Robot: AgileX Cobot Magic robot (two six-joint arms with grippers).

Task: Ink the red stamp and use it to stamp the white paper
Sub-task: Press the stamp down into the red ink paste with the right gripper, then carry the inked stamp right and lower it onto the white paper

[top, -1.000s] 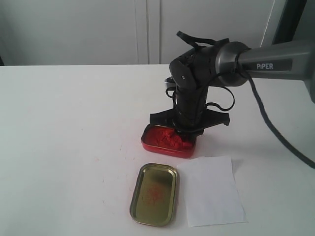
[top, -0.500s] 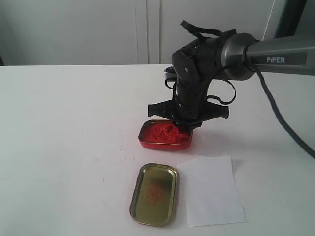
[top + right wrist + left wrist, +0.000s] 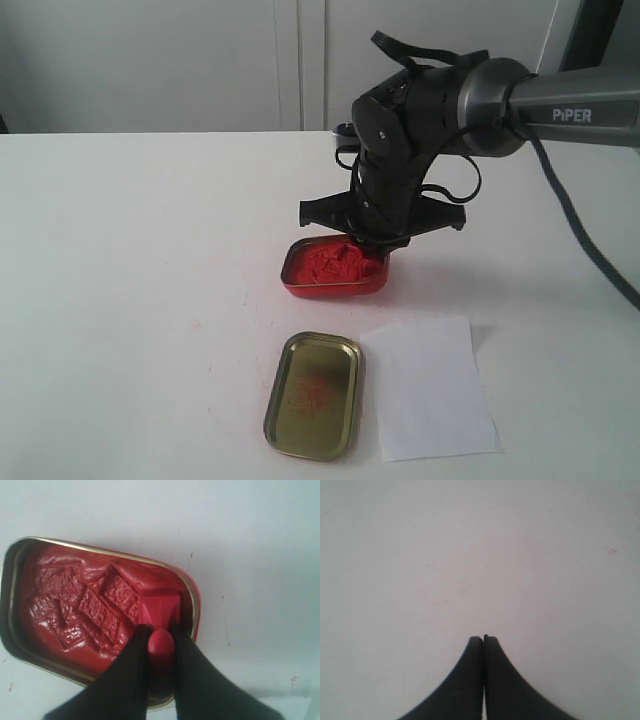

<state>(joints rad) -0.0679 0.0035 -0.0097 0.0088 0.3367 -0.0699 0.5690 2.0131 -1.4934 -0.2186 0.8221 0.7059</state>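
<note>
Right gripper pinches the red stamp by its stubby handle, square base down over dented paste at one end of the red tin. Its underside is hidden. Left gripper is pressed together, empty.

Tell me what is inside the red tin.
The tin holds red ink paste with square press marks. The right gripper holds the red stamp over one end, hiding the paste beneath it.

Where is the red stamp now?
The red stamp is held in the right gripper, over the right end of the red ink tin in the exterior view.
</note>
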